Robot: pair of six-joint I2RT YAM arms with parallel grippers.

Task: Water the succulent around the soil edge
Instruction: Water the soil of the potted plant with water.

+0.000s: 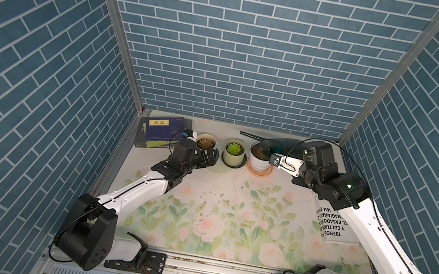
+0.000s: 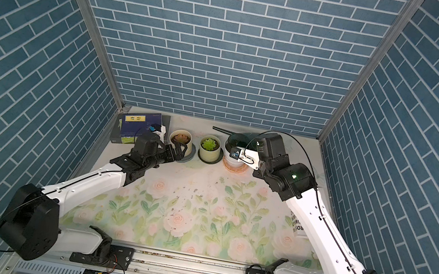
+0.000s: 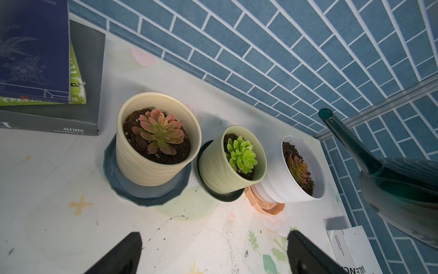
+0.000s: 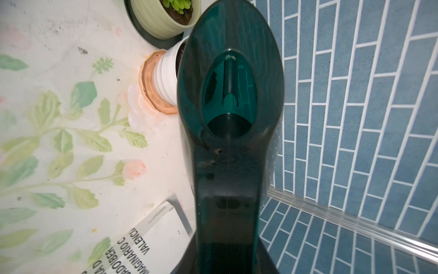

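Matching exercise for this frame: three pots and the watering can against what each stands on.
1 cream ribbed pot
2 pale green ribbed pot
3 white stepped pot
4 dark teal translucent watering can

A peach saucer
B nothing: in the air
C blue-grey saucer
D black saucer

Pairs: 1-C, 2-D, 3-A, 4-B

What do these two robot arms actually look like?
The left arm and right arm alike: white shells between chunky black joints, thin black cables looping alongside. A green light glows on one right-arm joint. The left gripper has black, pointed fingers.
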